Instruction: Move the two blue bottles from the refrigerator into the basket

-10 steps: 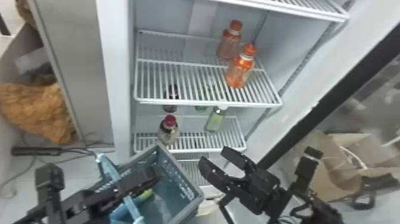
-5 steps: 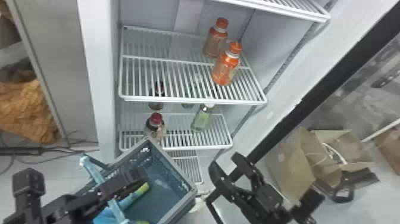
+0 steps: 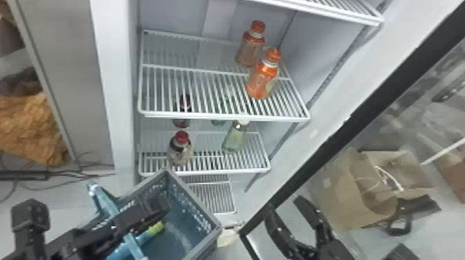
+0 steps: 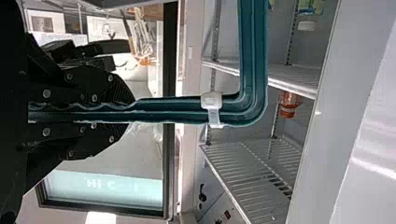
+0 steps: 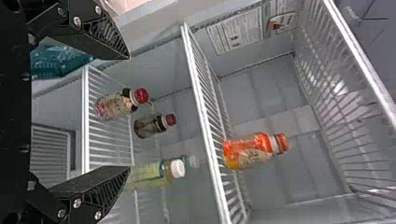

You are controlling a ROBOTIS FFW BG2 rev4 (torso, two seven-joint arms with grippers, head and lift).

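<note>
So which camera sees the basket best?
The head view, because you can look down inside the basket and see its wall with little holes. The left wrist view shows its handle up close, and the right wrist view shows a teal piece of it near the edge.

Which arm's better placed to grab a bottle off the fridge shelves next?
Probably the right: the right gripper is open and faces the fridge shelves, while the left gripper is closed on the basket handle.
</note>
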